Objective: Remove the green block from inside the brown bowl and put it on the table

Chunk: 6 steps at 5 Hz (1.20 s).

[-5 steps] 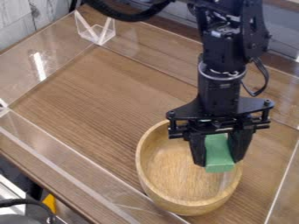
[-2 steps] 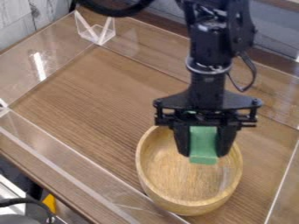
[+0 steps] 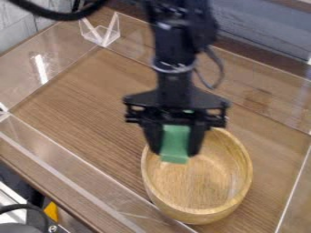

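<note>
Overhead, flat green block [image 3: 177, 144] — round grainy brown bowl [image 3: 198, 210]

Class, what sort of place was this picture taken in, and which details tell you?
Probably a robotics lab test bench: a wood-grain table fenced by clear acrylic walls, with a black robot arm whose gripper holds a green block over a brown bowl.

The arm [image 3: 180, 36] is black, with looping black cables and a wide black gripper [image 3: 177, 146].
</note>
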Each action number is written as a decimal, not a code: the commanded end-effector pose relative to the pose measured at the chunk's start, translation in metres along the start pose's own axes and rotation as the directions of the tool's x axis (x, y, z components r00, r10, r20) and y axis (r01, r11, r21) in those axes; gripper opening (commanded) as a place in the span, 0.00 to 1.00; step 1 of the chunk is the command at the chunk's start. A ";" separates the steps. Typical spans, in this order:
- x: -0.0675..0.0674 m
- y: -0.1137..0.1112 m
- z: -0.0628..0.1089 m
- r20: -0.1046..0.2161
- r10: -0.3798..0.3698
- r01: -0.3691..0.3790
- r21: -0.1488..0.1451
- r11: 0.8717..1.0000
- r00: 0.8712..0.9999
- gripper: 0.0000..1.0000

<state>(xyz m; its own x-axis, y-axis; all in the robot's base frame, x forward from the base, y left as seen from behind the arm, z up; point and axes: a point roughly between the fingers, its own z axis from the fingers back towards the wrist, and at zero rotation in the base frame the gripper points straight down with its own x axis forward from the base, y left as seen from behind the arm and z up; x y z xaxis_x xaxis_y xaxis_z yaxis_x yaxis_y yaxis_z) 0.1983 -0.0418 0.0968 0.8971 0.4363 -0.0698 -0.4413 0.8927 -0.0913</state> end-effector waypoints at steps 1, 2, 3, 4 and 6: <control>0.023 0.040 0.018 0.053 -0.017 0.018 -0.013 1.000 0.998 0.00; 0.049 0.068 0.022 0.089 -0.024 0.025 -0.009 1.000 0.996 0.00; 0.060 0.077 0.014 0.120 -0.076 0.077 0.000 0.997 0.990 0.00; 0.068 0.080 0.007 0.141 -0.123 0.122 0.018 0.992 0.982 0.00; 0.076 0.093 0.005 0.171 -0.120 0.113 0.051 0.992 0.978 0.00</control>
<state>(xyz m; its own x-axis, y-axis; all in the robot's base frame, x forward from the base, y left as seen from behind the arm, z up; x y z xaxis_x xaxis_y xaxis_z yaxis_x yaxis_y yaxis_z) 0.2234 0.0705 0.0843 0.9359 0.3404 0.0909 -0.3369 0.9401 -0.0521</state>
